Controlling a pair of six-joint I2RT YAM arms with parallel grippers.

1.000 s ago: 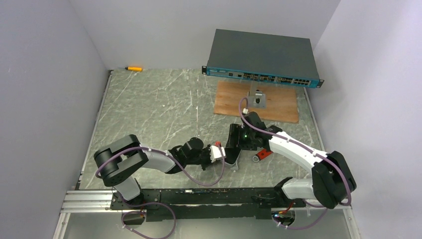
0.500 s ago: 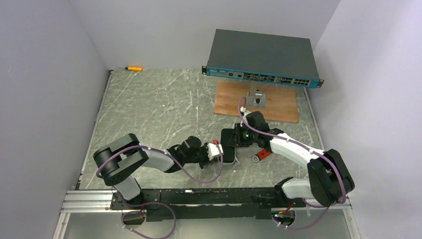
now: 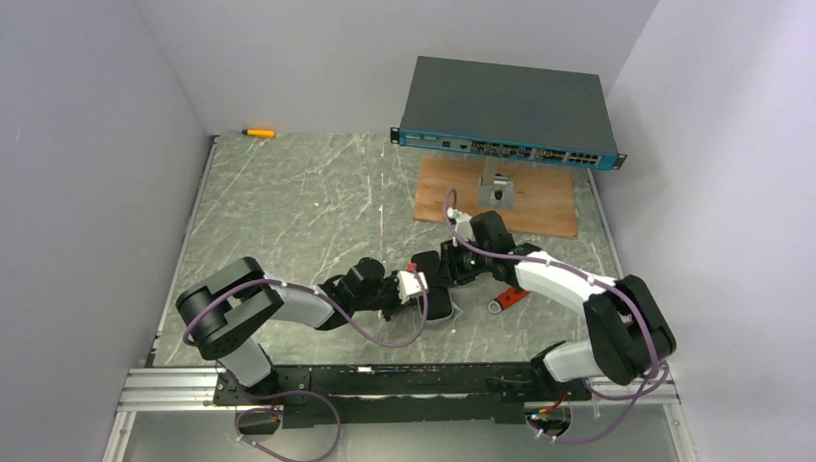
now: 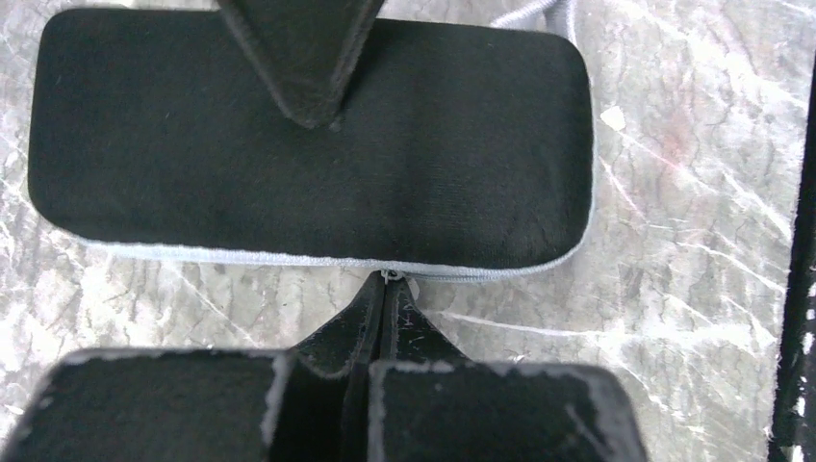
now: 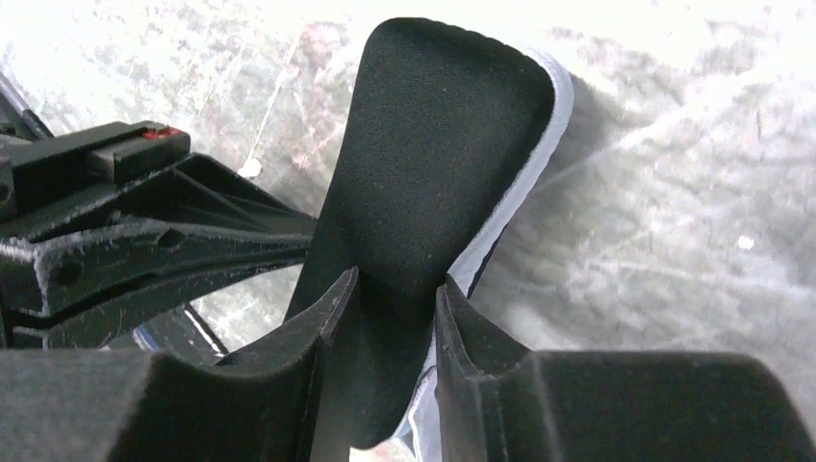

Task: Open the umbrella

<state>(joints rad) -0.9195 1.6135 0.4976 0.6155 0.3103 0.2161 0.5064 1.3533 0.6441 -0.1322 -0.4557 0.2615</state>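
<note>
**Umbrella held between both grippers, near-centre of table**

Setting, largest first: a grey marbled table (image 3: 289, 212); a dark grey flat box (image 3: 505, 101) with a teal front at the far edge; a wooden board (image 3: 539, 197) just in front of it.

The umbrella (image 4: 308, 183) is seen as a flat black fabric pack with rounded corners. A pale silvery seam is noted along its long edge and around one end. No shaft or handle can be made out. It is found in the near middle of the table, between the two arms' tips. Whether it rests on the table or is raised off it cannot be told.

Right gripper (image 5: 397, 279): the pack is taken edge-on between the two fingers. The black cloth is pinched from both sides and the rest of the pack rises beyond the tips. In the left wrist view, one right finger (image 4: 298, 58) is seen lying over the black face.

Left gripper (image 4: 385, 289): the fingers are pressed together, and their tips meet the silvery seam midway along the long edge. Whether anything is caught between them cannot be told.

A small red-and-black item (image 3: 508, 298) is noted on the table just to the right of the umbrella. An orange pen (image 3: 258, 132) lies at the far left corner.
</note>
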